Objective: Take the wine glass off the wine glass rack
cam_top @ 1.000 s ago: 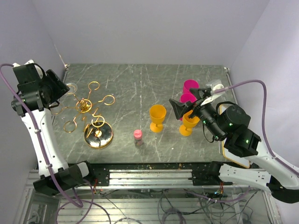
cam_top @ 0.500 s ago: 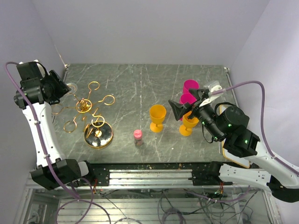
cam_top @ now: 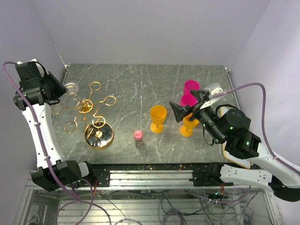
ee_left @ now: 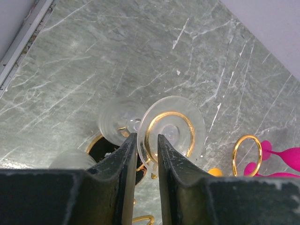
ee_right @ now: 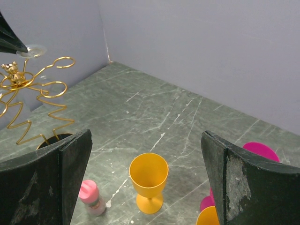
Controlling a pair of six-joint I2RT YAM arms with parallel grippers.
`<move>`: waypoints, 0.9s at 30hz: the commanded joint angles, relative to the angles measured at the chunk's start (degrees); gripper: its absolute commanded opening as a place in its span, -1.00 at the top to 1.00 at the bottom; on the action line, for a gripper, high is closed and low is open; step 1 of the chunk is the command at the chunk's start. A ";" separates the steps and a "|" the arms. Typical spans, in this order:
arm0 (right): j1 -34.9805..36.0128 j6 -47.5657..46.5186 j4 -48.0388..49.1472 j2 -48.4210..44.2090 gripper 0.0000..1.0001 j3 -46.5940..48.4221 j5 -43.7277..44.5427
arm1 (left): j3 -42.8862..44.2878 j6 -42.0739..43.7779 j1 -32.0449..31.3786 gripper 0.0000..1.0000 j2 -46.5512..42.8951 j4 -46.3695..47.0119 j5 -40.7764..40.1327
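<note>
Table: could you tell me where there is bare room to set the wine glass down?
Bare: the far middle of the table, between the rack and pink cups. Crowded: around the rack; by the orange goblets near the right gripper.

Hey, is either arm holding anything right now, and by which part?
The left gripper is still closing on the rim of the wine glass's round foot, not yet holding it. The right gripper, fingers apart, holds nothing.

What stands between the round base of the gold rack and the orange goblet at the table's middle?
A small pink-capped bottle stands there, closer to the orange goblet than to the base of the wine glass rack. The top view shows it.
</note>
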 commanded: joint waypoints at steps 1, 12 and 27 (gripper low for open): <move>0.56 -1.03 1.63 -0.60 -1.00 -0.35 1.21 | 1.94 0.20 0.41 0.41 -0.77 -1.56 -0.10; 0.81 -0.90 1.30 -0.08 -1.00 0.34 1.36 | 1.18 -2.88 0.37 0.66 -1.76 -0.76 0.44; 0.93 0.91 -0.17 2.04 -1.00 1.98 3.97 | 2.12 -11.51 1.76 0.86 -1.94 2.48 1.80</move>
